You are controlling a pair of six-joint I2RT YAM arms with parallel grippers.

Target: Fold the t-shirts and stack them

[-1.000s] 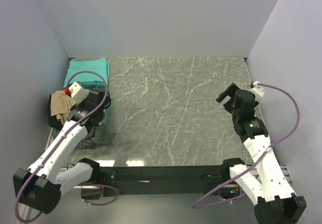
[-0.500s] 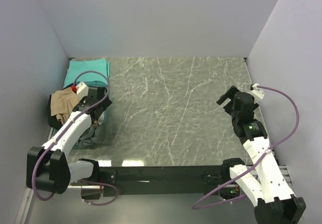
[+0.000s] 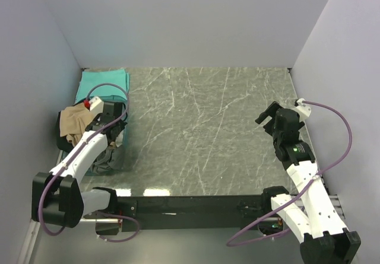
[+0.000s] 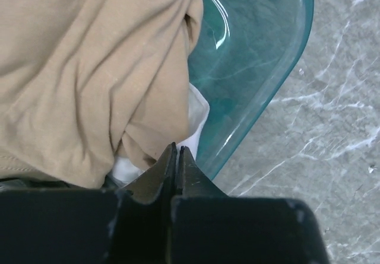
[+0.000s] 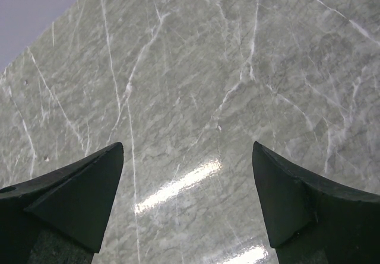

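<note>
The marble table (image 3: 208, 133) lies mostly bare, with everything of the task crowded along its left side. There the clear blue-tinted bin (image 4: 279, 68) sits at the edge. Beyond it, in the far left corner, the teal t-shirt (image 3: 102, 85) lies folded flat, its longer side running roughly across the table. The tan t-shirt (image 4: 89, 68) is heaped in the bin as a crumpled bundle. It looks slightly longer from near to far along the wall, but collar and hem cannot be told apart. A bit of the white t-shirt (image 4: 199, 113) shows under its lower fold. The left gripper (image 4: 177, 152) has its jaws pressed together right at that fold. Whether any tan cloth is actually caught between them cannot be told. If the bite is thin, a lift would likely slip free. If it reaches too deep, the white layer may come up as well, or the light bin may drag. The right gripper (image 5: 187, 148) hovers spread wide over bare marble, well apart.
</note>
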